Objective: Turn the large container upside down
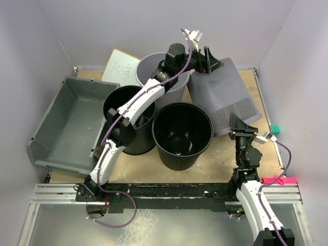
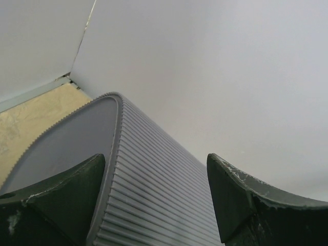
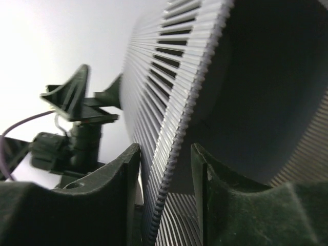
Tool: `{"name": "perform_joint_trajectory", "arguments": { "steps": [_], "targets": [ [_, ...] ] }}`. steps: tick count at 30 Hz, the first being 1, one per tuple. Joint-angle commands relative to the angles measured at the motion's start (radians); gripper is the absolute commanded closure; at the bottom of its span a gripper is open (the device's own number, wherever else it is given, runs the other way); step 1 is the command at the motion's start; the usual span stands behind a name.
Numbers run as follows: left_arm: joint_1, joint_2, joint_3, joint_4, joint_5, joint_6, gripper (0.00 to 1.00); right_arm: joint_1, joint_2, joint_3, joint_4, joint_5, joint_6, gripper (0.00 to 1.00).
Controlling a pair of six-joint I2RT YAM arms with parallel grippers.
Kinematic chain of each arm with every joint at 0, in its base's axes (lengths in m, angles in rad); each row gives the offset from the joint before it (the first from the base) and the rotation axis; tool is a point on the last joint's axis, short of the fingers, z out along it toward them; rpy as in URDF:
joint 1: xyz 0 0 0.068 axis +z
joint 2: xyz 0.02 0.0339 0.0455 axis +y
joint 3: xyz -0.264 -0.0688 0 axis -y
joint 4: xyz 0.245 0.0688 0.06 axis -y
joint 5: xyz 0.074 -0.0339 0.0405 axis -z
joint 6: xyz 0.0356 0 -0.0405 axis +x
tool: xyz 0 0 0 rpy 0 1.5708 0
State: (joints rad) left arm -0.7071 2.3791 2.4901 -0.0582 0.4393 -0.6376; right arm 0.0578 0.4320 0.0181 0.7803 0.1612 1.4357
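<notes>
A wide grey tub sits open side up at the far left, and neither gripper touches it. Both arms are at the large container, a ribbed grey bin (image 1: 225, 97) lying tilted at the back right. My left gripper (image 1: 207, 60) is open over the bin's far end, with the ribbed wall (image 2: 154, 195) showing between its spread fingers (image 2: 156, 164). Astride the bin's toothed rim (image 3: 174, 154) at the near end is my right gripper (image 1: 241, 125). Its jaws (image 3: 165, 169) are apart, with a gap on each side of the rim.
Two round black buckets (image 1: 182, 134) (image 1: 128, 120) stand mid-table under the left arm. A round grey bucket (image 1: 161, 72) is behind them, with a white board (image 1: 120, 65) leaning at the back. A green object (image 1: 275, 129) and a pink one (image 1: 279, 180) lie at the right edge.
</notes>
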Motion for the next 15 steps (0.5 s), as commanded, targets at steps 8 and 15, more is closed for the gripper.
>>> {"name": "perform_joint_trajectory", "arguments": {
  "steps": [8,15],
  "targets": [
    [-0.078,-0.027,0.045,0.112,0.171,-0.122,0.24,0.007,0.106,-0.141,-0.081,-0.005,0.017,0.34],
    [-0.121,-0.043,0.025,0.112,0.181,-0.110,0.24,0.007,0.153,-0.141,-0.100,0.027,0.033,0.22]
  ]
}}
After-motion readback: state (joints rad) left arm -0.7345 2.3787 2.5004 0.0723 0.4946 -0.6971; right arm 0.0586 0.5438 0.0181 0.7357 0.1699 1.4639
